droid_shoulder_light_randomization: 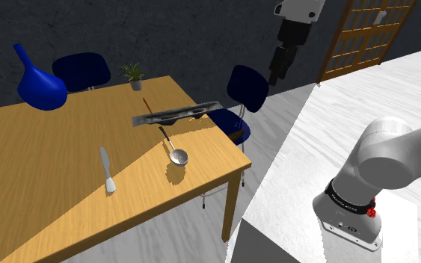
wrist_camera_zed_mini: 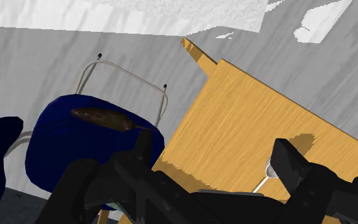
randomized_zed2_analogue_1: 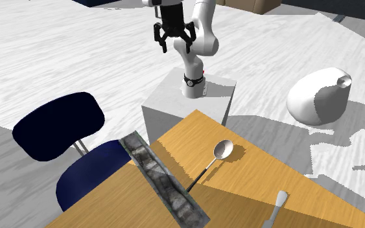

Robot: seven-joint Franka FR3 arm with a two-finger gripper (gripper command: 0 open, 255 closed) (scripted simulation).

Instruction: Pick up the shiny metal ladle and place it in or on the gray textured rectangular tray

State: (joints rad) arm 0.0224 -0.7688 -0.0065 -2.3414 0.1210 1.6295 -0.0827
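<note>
The jaws were held wide open and empty, well above and apart from the ladle (droid_shoulder_light_randomization: 174, 149), which lay on the table (droid_shoulder_light_randomization: 37, 164) beside the tray (droid_shoulder_light_randomization: 177, 114).

Shoulder view. On the light wooden bench (droid_shoulder_light_randomization: 44, 187), the grey textured rectangular tray (droid_shoulder_light_randomization: 177, 113) lies near the far edge. The shiny metal ladle (droid_shoulder_light_randomization: 177, 155) lies just before it, handle toward the tray, with the pale table knife (droid_shoulder_light_randomization: 106, 168) to the ladle's left. The small potted plant (droid_shoulder_light_randomization: 134, 75) stands behind the tray. The black gripper (droid_shoulder_light_randomization: 278, 77) hangs above the dark blue chair (droid_shoulder_light_randomization: 246, 86), beyond the bench's right end.
</note>
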